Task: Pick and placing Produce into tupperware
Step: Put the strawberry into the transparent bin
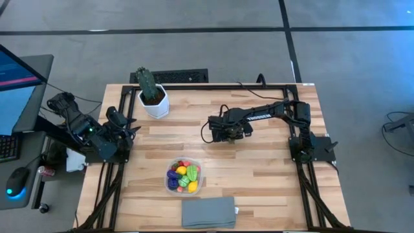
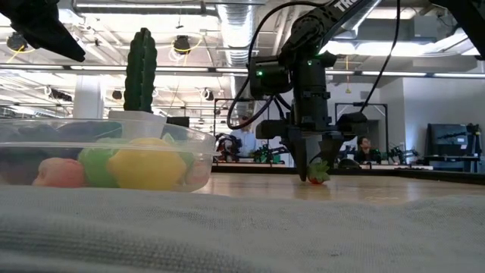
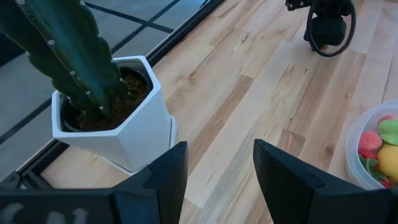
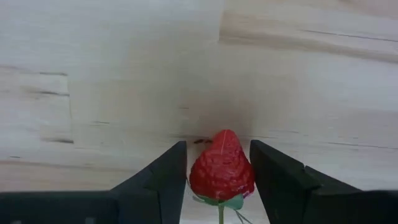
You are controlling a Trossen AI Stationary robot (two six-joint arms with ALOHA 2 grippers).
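Right hand at a strawberry on the wooden desk (image 1: 259, 181)

TROSSEN can be read on the right arm. One grey cloth (image 1: 208, 212) lies at the near edge, one cactus (image 1: 147, 83) stands in a white hexagonal pot (image 1: 155, 105) — the left hand (image 3: 214, 177) waits beside it, fingers spread on nothing. One clear tupperware (image 1: 184, 177) holds several pieces, yellow, green, pink and purple. The right hand (image 4: 217, 174) brackets one red strawberry (image 4: 222, 168) with green leaves mid-desk — whether it pinches, I cannot tell.

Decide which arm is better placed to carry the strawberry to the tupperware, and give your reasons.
Right. Its end effector already straddles the strawberry on the table, with the tupperware nearby. The left end effector waits by the cactus pot, holding nothing.
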